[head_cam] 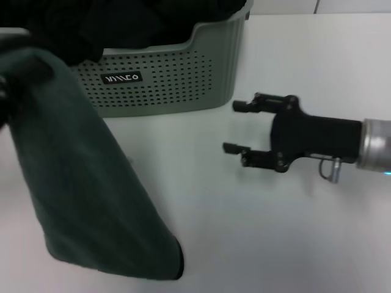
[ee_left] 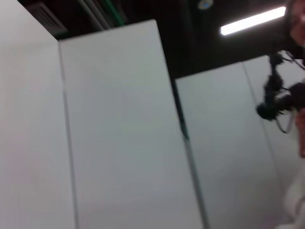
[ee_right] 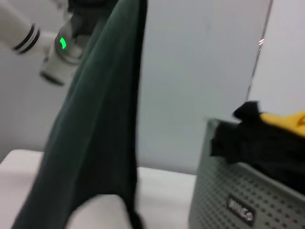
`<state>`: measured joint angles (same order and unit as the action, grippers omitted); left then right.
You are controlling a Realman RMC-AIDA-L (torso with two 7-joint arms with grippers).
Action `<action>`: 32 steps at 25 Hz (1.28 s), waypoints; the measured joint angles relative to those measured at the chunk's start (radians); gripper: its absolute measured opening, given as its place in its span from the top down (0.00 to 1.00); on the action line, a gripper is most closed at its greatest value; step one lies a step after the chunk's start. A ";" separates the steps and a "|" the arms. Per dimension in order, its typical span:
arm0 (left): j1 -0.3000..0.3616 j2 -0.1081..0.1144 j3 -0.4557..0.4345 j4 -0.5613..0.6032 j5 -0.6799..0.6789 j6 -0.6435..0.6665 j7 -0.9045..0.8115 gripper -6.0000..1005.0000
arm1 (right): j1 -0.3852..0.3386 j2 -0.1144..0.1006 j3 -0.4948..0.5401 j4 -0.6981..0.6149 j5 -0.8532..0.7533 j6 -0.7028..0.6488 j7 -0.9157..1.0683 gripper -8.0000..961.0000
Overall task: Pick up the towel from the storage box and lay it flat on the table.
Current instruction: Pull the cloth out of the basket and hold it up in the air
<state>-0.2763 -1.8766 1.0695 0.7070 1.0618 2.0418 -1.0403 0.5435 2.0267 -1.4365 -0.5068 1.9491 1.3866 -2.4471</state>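
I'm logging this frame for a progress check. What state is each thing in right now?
towel: lifted out of the box, hanging in folds over the table, not laid flat.
storage box: upright on the table, still holding black cloths.
table: bare white in front of the box.
right tool: open, empty, hovering above the table beside the box.
left tool: holding the towel up.

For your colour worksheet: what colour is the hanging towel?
Dark teal-green towel, clearest in the head view.
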 joint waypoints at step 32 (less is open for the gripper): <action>-0.077 -0.025 0.043 -0.016 0.060 -0.003 0.003 0.99 | 0.273 0.001 -0.414 0.066 0.187 -0.179 0.058 0.34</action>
<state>-0.3529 -1.9015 1.1129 0.6912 1.1214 2.0385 -1.0369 0.8162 2.0278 -1.8501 -0.4410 2.1361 1.2073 -2.3888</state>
